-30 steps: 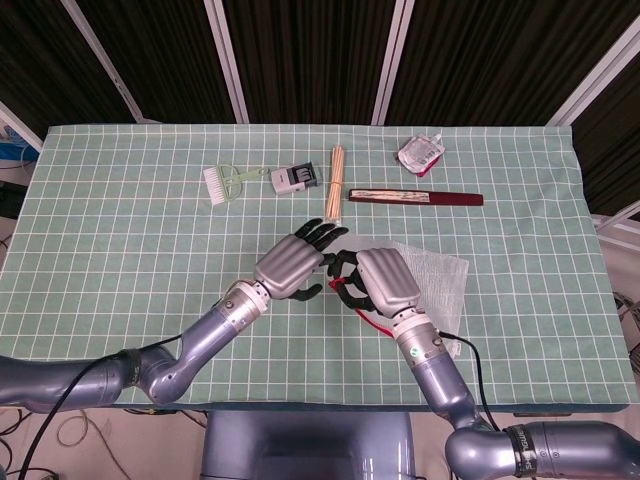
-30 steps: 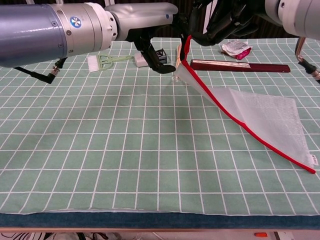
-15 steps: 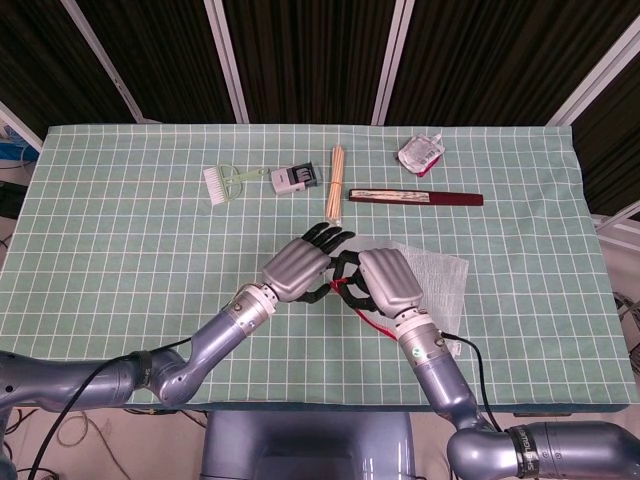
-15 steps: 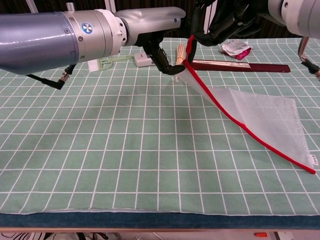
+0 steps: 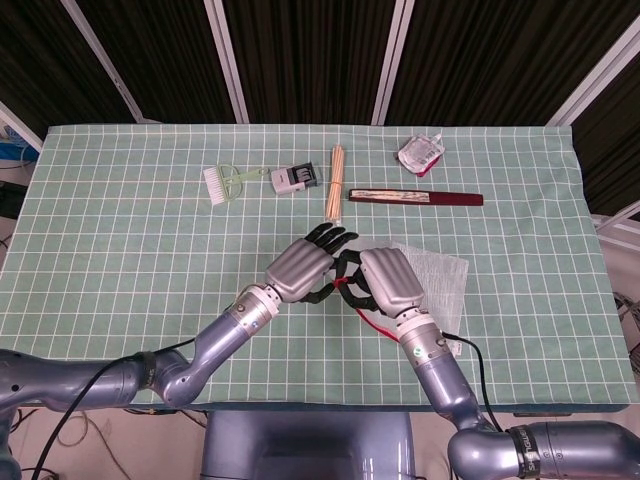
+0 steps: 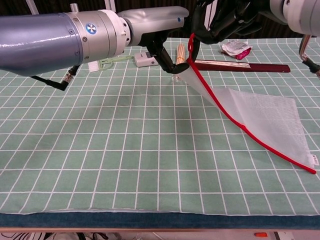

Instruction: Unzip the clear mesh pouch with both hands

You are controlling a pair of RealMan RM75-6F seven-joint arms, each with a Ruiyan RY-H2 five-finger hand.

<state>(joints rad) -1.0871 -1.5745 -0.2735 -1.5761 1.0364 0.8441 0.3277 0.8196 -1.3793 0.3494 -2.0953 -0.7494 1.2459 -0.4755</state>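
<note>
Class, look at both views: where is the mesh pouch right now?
The pouch sits right of centre near the table's front edge; its red-trimmed corner is lifted by the right hand, with the left hand reaching in beside it. The far corner rests on the cloth.

Probably a lab — black curtains [image 5: 310, 60], framed rig, gridded table [image 5: 120, 250].
</note>
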